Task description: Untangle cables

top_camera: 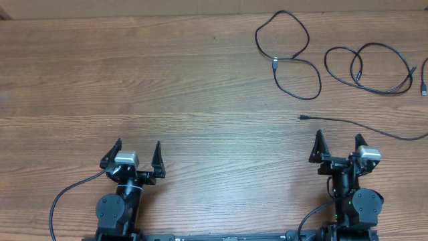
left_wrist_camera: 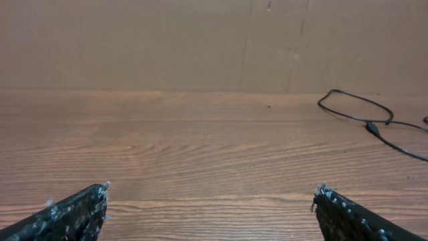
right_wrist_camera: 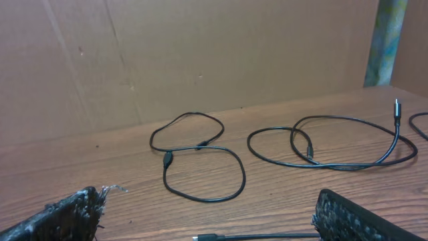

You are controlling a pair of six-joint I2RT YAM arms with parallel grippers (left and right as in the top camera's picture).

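Three thin black cables lie apart at the table's far right. A figure-eight cable (top_camera: 287,47) lies at the back; it also shows in the right wrist view (right_wrist_camera: 200,161) and the left wrist view (left_wrist_camera: 364,114). A looped cable (top_camera: 371,67) lies to its right, seen in the right wrist view (right_wrist_camera: 334,147) too. A nearly straight cable (top_camera: 354,125) runs just ahead of my right gripper, its plug in the right wrist view (right_wrist_camera: 210,237). My left gripper (top_camera: 137,155) (left_wrist_camera: 210,201) is open and empty at the front left. My right gripper (top_camera: 340,144) (right_wrist_camera: 210,211) is open and empty.
A brown cardboard wall (right_wrist_camera: 200,53) stands along the table's far edge. Thick black arm wires (top_camera: 63,197) trail from the left base, and others (top_camera: 311,217) from the right base. A small plug end (top_camera: 424,87) shows at the right edge.
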